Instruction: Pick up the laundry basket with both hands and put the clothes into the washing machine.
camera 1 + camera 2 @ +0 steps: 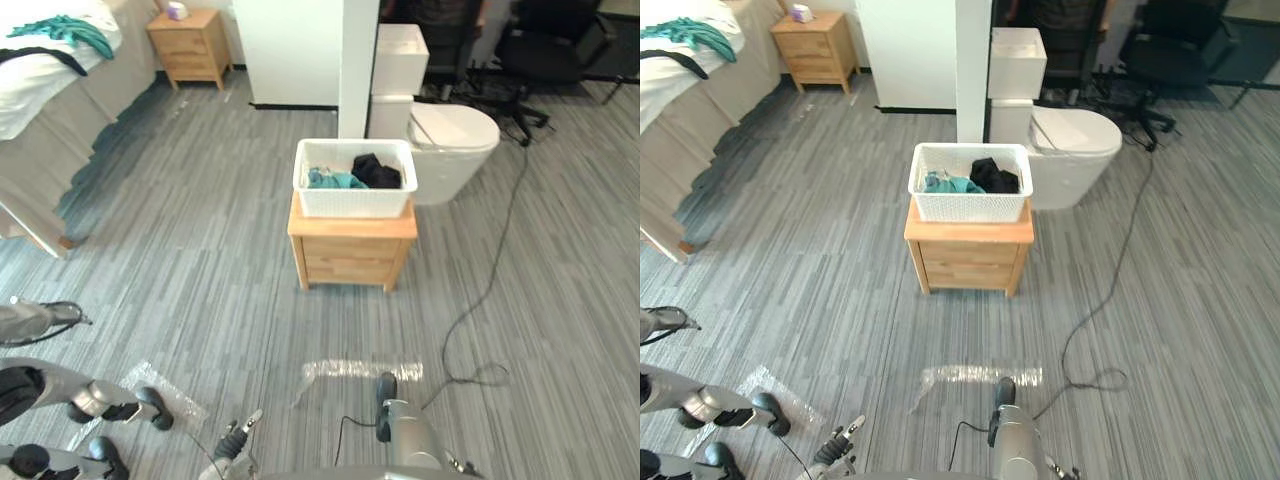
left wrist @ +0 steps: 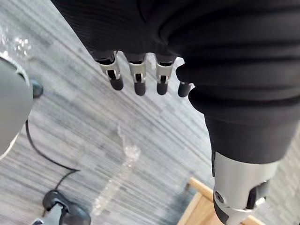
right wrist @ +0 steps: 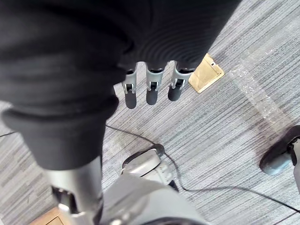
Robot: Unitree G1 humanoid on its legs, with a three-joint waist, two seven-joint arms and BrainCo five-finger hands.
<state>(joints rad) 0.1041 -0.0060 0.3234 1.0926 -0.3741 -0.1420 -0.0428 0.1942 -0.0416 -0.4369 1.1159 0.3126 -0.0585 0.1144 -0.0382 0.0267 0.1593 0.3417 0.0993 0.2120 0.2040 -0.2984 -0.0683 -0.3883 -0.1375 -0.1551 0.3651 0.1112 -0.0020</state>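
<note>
**Task object.** The laundry basket, white with a perforated wall, stood on top of a low wooden nightstand near the centre of the head views. It held a teal garment on the robot's left side and a black garment on its right side. The two garments touched each other, and both lay below the basket rim.

**Left hand.** The left hand hung over the grey striped floor, well apart from the basket. Its fingers were straight, set side by side with narrow gaps between them, and held nothing. A strip of clear tape lay flat on the floor between the robot and the nightstand.

**Right hand.** The right hand also hung over the floor, well apart from the basket. Its fingers were straight and slightly separated, with nothing between them.

**Surroundings.** A white pillar rose directly behind the basket. A white toilet stood just beside the nightstand, to the rear on the robot's right. A bed occupied the far left, with a teal cloth lying on its white cover. A second nightstand stood near the head of the bed. A black office chair was at the far right, well apart from the basket.
</note>
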